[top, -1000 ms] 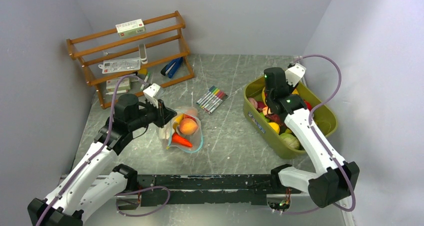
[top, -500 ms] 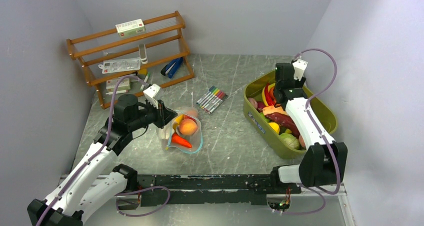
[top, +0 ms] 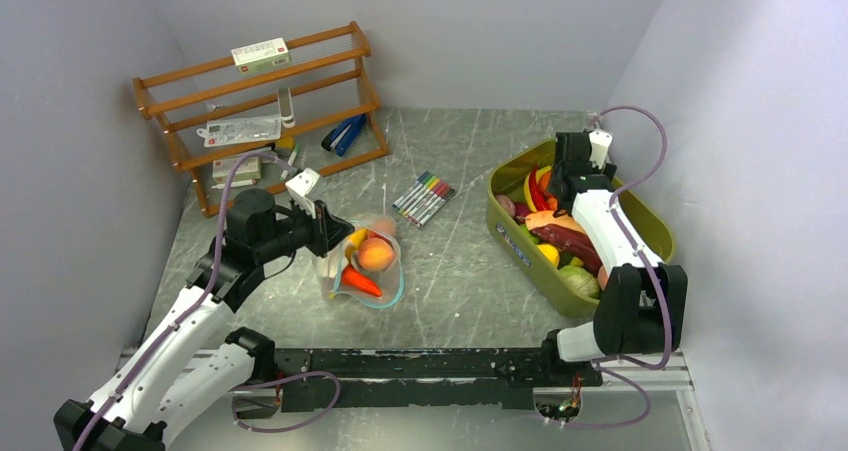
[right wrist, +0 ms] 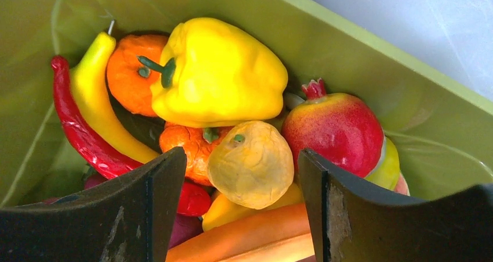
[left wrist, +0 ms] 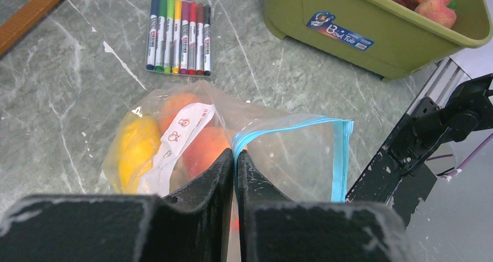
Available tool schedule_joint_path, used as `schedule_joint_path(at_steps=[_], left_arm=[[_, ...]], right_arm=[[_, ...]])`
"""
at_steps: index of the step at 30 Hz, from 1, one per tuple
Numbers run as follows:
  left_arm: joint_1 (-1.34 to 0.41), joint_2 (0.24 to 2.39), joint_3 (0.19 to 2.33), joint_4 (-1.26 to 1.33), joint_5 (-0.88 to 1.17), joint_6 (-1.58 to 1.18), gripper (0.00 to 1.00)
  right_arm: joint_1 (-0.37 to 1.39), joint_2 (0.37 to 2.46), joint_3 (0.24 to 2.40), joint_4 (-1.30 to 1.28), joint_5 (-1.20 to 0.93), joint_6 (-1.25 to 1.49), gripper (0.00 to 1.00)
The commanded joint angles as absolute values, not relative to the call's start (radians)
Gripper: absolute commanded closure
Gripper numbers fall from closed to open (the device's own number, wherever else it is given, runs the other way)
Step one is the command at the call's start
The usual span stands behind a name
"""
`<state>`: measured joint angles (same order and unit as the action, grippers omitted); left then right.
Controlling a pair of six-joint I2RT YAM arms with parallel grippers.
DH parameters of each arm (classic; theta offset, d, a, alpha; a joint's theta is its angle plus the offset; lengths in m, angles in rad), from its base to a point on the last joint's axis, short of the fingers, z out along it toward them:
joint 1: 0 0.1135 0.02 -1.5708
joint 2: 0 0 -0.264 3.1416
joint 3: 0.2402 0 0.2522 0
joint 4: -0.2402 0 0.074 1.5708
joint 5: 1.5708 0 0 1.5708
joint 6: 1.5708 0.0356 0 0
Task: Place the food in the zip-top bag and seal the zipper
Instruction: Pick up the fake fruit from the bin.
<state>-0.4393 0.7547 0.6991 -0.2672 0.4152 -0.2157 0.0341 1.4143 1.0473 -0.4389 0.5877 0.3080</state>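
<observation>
Zipper (left wrist: 290, 124) end pinched: the left gripper (left wrist: 234, 157) has its fingers pressed flat together on the teal strip at the mouth of the zip-top bag (left wrist: 290, 163). The bag lies on the table (top: 470, 271), left of centre. Inside it are a yellow fruit (left wrist: 136, 149) and a peach (left wrist: 203, 149), under a white label (left wrist: 174, 143) whose small reddish marks are too fine to read.

The right gripper (right wrist: 239, 155) has its fingers spread wide and holds nothing. It hangs over the food (right wrist: 192, 146) heaped in the green tub (left wrist: 302, 18), with a pale wrinkled fruit (right wrist: 250, 163) in the gap between the fingers. Around that fruit lie a yellow pepper (right wrist: 218, 70) at 12 o'clock, a pomegranate (right wrist: 337, 128) at 2 and a red chilli (right wrist: 81, 134) at 9.

Seen from above, the tub is at 3 o'clock from the bag, the marker pens (top: 423, 197) at 1 and the wooden rack (top: 260, 111) at 11 — nothing lies between bag and tub. A blue sticker (left wrist: 340, 31) on the tub seems to read "Bowl Tub".
</observation>
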Motion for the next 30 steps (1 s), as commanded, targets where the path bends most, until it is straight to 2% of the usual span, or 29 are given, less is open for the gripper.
schedule_joint_path(at_steps=[1, 7, 15, 30], left_arm=[[-0.433, 0.754, 0.703, -0.256, 0.435, -0.201, 0.93], [-0.434, 0.741, 0.698, -0.249, 0.424, -0.203, 0.93], [-0.433, 0.734, 0.694, -0.250, 0.423, -0.204, 0.93], [-0.434, 0.736, 0.698, -0.251, 0.417, -0.201, 0.93]], right_arm=[[0.026, 1.405, 1.032, -0.464, 0.584, 0.297, 0.30], [0.025, 1.427, 1.021, -0.454, 0.597, 0.289, 0.33], [0.025, 1.469, 1.036, -0.468, 0.613, 0.293, 0.31], [0.027, 1.387, 1.059, -0.500, 0.605, 0.338, 0.52]])
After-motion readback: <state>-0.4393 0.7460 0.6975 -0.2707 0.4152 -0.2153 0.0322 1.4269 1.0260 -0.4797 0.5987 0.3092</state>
